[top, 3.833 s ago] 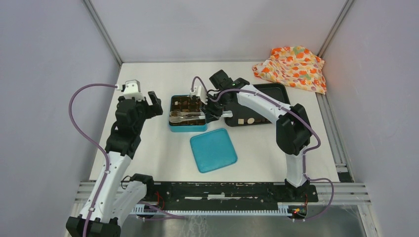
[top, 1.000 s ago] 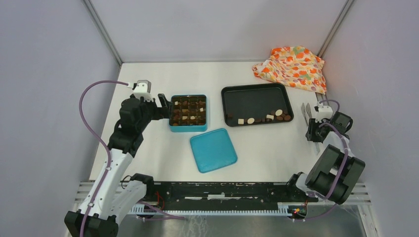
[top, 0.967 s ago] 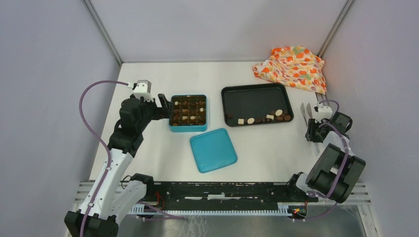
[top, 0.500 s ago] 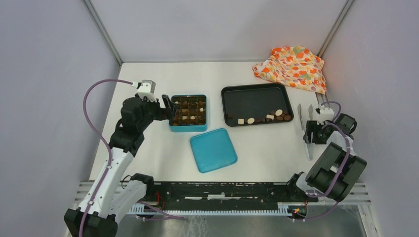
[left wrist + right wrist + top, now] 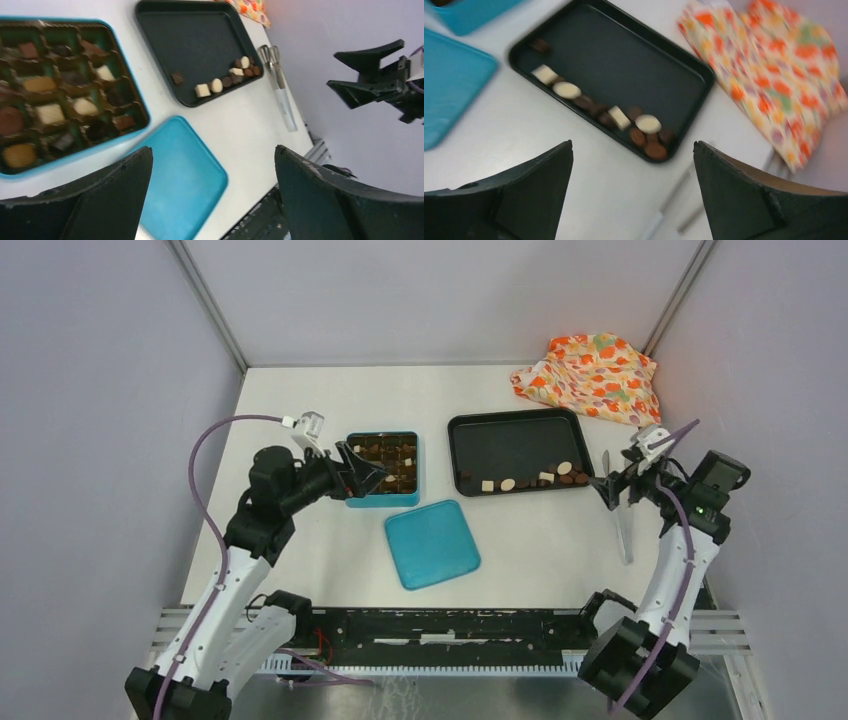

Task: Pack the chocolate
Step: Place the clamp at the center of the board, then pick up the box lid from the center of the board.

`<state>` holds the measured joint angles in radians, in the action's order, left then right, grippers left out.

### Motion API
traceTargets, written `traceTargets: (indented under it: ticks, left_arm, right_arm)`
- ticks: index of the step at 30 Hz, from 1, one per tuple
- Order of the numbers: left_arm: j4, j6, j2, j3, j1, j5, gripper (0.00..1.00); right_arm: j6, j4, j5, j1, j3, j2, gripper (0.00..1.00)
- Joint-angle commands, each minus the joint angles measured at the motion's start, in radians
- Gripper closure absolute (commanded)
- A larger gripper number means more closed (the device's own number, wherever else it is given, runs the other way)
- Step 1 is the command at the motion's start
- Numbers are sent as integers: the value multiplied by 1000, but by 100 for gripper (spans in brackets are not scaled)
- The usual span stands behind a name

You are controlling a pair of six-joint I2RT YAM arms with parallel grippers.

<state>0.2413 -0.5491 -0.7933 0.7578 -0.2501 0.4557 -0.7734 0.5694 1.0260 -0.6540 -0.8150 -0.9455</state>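
- Top external: left hand, fingers apart and empty, over the edge of the teal square tin; right hand, likewise apart and empty, beside slim metal tongs.
- Left wrist: small brown and cream chocolate pieces fill the tin ahead-left of the hand.
- Right wrist: more lie in the black rectangular tray ahead.

tray: matt black | lid: smooth, faint sheen | cloth: printed fabric | tongs: shiny metal | chocolate: smooth | table: matt white

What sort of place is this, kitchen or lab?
Probably a lab robot test cell: plain grey walls on aluminium framing enclose a white table, with a black mounting rail along its near edge.
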Motion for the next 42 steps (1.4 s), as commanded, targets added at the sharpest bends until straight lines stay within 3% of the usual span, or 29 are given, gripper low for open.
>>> traceTargets:
  ticks: [1, 3, 5, 10, 13, 17, 21, 27, 42]
  left_arm:
    - [-47, -205, 59, -24, -175, -108, 5]
    - [-27, -228, 67, -25, -304, -267, 8]
    - [11, -253, 46, -18, -440, -428, 10]
    - [85, -316, -126, 34, -793, -855, 13]
    - [119, -350, -345, 145, -916, -1013, 13]
    - [192, -421, -601, 298, -928, -1089, 14]
    - [353, -515, -850, 484, -928, -1111, 38]
    - [491, -510, -1129, 737, -927, -1056, 46]
    - [477, -534, -1250, 770, -905, -1002, 55]
  right_arm:
    - [159, -174, 265, 238, 60, 47, 5]
    - [282, -319, 143, 397, 117, 56, 6]
    - [340, -403, 82, 478, 169, 41, 6]
    - [330, -349, -20, 483, 165, -23, 6]
    - [348, -352, -115, 482, 175, -19, 6]
    - [365, -373, -268, 482, 178, 8, 4]
    - [367, -370, -300, 481, 178, 3, 4]
    - [367, -356, -316, 481, 169, -19, 3]
    - [382, -342, -322, 482, 159, -43, 3]
